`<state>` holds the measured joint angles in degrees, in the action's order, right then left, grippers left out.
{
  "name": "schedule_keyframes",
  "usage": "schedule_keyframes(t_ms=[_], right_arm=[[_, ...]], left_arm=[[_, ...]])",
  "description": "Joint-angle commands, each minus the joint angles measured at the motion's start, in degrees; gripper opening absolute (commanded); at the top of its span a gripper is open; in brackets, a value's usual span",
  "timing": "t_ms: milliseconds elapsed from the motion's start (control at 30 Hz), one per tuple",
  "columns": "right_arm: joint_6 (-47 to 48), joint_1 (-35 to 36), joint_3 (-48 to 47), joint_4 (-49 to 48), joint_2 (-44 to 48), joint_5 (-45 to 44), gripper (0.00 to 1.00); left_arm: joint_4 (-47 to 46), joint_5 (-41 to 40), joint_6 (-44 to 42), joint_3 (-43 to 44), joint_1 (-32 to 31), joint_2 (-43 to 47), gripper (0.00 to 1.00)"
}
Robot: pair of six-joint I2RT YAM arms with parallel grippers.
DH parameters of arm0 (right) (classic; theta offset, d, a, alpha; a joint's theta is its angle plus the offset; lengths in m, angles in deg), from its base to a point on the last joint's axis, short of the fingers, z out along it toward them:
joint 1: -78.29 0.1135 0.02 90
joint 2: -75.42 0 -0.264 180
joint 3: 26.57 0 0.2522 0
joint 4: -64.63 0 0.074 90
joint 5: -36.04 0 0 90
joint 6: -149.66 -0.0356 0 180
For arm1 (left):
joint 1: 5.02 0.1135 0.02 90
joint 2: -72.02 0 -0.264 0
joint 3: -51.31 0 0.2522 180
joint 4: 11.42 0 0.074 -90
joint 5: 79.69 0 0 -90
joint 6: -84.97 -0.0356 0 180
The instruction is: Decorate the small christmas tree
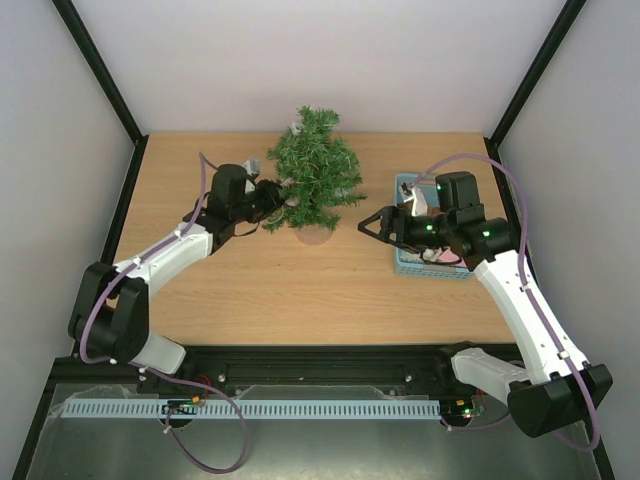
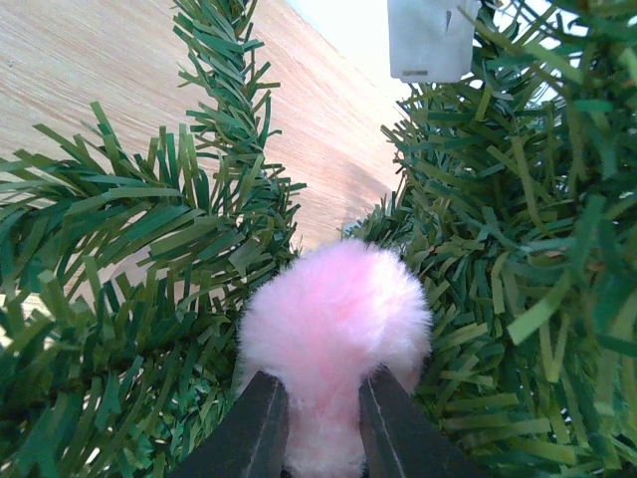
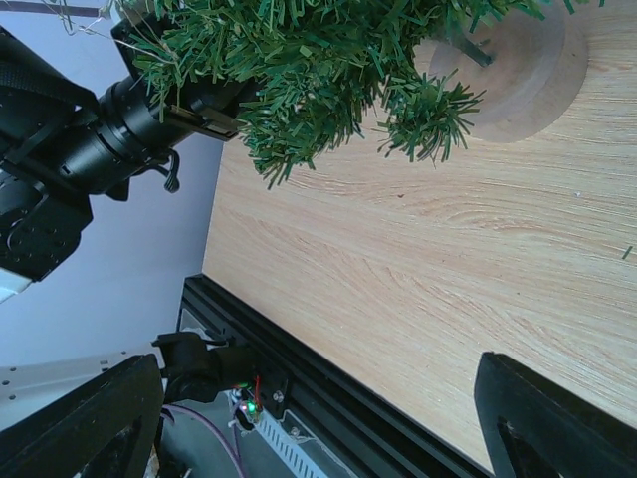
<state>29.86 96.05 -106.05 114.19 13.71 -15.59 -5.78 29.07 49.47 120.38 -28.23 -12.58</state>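
Black rail (image 1: 320, 355) at near edge; wood-grain table (image 1: 330, 290) beyond, pale walls (image 1: 320, 60) on three sides. At back centre the small christmas tree (image 1: 315, 180) stands upright, long axis vertical, tip up. Among its branches the left gripper (image 2: 323, 383) is clamped on a pink pompom (image 2: 333, 309); the right gripper (image 3: 317, 373) has jaws apart, empty.

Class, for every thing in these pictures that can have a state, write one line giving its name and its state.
left gripper, shut on the pink pom-pom
pink pom-pom, gripped, pushed in among the tree's branches
right gripper, open, empty, above the bare table
small christmas tree, upright on its round base
light-blue basket, upright on the table, mostly hidden under the right arm
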Motion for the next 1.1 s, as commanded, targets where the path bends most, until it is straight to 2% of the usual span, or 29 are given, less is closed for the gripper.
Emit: schedule_keyframes(t_ms=[0, 167, 400, 533, 667, 900, 1033, 1067], right_arm=[[0.27, 0.29, 0.77, 1.19, 1.41, 0.0, 0.87], [0.12, 0.33, 0.79, 1.27, 1.67, 0.03, 0.87], [0.01, 0.27, 0.95, 1.37, 1.94, 0.21, 0.87], [0.01, 0.33, 1.03, 1.47, 2.12, 0.28, 0.87], [0.0, 0.28, 0.91, 1.52, 2.19, 0.21, 0.87], [0.01, 0.33, 0.24, 1.73, 2.12, 0.07, 0.87], [0.22, 0.31, 0.11, 1.98, 2.36, -0.42, 0.9], [0.72, 0.33, -0.42, 2.5, 2.78, -1.51, 0.96]], left_arm=[[-3.45, -0.62, 0.25, -0.35, -0.18, -1.59, 0.11], [-0.27, -0.77, -0.39, 0.45, -0.18, -1.44, 0.34], [4.9, -2.04, -0.8, 0.82, 0.41, 1.59, 0.57], [7.43, -2.32, -1.07, 1.58, 0.77, 4.65, 0.66], [11.14, -3.28, -1.59, 2.96, 1.36, 7.75, 0.69], [17.19, -3.91, -2.25, 2.81, 3.78, 14.27, 0.71], [20.67, -3.5, -3.71, 2.23, 5.36, 19.62, 0.83], [24.49, -3.35, -5.46, 2.95, 6.05, 23.82, 0.92]])
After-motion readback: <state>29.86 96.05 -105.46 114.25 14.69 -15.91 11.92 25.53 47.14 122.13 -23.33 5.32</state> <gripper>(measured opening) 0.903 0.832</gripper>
